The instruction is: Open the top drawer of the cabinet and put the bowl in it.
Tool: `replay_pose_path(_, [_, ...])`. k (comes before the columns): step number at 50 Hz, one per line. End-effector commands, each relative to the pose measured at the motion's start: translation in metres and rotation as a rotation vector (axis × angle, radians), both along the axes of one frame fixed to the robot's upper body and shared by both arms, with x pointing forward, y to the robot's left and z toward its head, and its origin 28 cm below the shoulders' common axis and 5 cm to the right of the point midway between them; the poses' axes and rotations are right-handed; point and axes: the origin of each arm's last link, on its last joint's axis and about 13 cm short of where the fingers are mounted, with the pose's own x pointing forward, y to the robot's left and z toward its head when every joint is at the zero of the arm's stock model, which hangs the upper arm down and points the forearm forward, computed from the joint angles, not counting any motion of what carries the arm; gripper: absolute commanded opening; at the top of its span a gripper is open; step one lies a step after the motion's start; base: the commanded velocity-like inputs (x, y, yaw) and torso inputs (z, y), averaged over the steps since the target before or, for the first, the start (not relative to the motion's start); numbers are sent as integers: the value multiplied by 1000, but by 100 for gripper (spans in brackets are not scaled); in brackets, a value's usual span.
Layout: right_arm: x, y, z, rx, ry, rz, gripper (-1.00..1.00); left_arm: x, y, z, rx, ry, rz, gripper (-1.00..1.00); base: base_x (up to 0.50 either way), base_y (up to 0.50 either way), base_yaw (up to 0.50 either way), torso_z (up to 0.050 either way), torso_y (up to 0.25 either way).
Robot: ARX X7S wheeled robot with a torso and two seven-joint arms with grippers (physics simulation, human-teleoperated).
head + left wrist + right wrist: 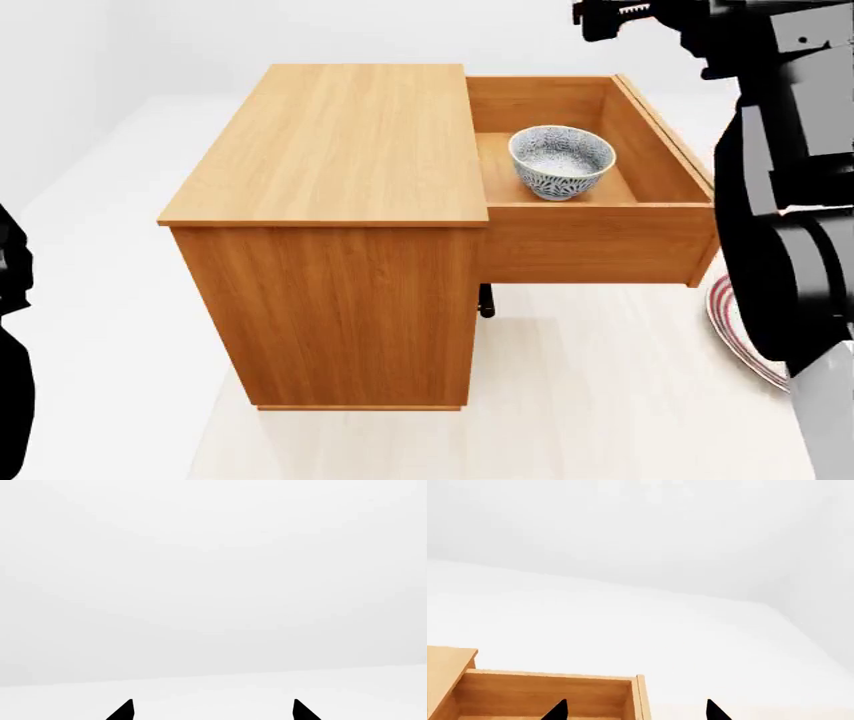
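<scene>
The cabinet stands in the middle of the head view, orange-brown wood. Its top drawer is pulled out to the right and stands open. The blue-speckled bowl sits upright inside the drawer, touched by neither gripper. My right gripper hangs above the drawer's far end; in the right wrist view the right gripper is open and empty, with the drawer's far corner below it. My left gripper is open and empty, facing only white floor and wall.
My right arm fills the right edge of the head view. A red-ringed white plate lies on the floor behind it, partly hidden. My left arm shows at the left edge. A dark handle part shows under the open drawer.
</scene>
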Motion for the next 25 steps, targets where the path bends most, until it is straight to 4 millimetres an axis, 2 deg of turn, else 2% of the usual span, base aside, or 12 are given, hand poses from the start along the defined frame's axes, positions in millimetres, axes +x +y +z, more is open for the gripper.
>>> replay_pose_path(1, [-13, -9, 46, 1, -158, -24, 100, 0, 0, 0, -1, 0, 0, 100, 0, 0, 0, 0, 0])
replay_pose_path(5, [-16, -10, 56, -18, -200, 0, 100, 0, 0, 0, 0, 3, -1, 100, 0, 0, 0, 0, 0])
replay_pose_path(10, [-14, -11, 58, -54, -246, 63, 100, 0, -1, 1, 0, 6, 2, 100, 0, 0, 0, 0, 0])
replay_pose_path(11, [-13, -16, 41, -35, -180, 62, 100, 0, -1, 2, 0, 7, 1, 100, 0, 0, 0, 0, 0])
replay_pose_path(12, [-13, -23, 15, 3, -77, 52, 100, 0, -1, 2, 0, 7, 1, 100, 0, 0, 0, 0, 0])
replay_pose_path(13, [-19, -24, 8, 16, -67, 62, 100, 1, -1, 2, 1, 7, 1, 100, 0, 0, 0, 0, 0])
replay_pose_path(15, [-37, -19, 11, 9, -155, 105, 100, 1, -1, 2, 2, 8, 3, 100, 0, 0, 0, 0, 0])
replay_pose_path(18, [-74, -13, 12, -18, -348, 147, 100, 1, -1, 3, 4, 10, 5, 100, 0, 0, 0, 0, 0])
replay_pose_path(25, [-129, -11, -37, -82, -547, 137, 100, 1, -1, 3, 10, 14, 10, 100, 0, 0, 0, 0, 0])
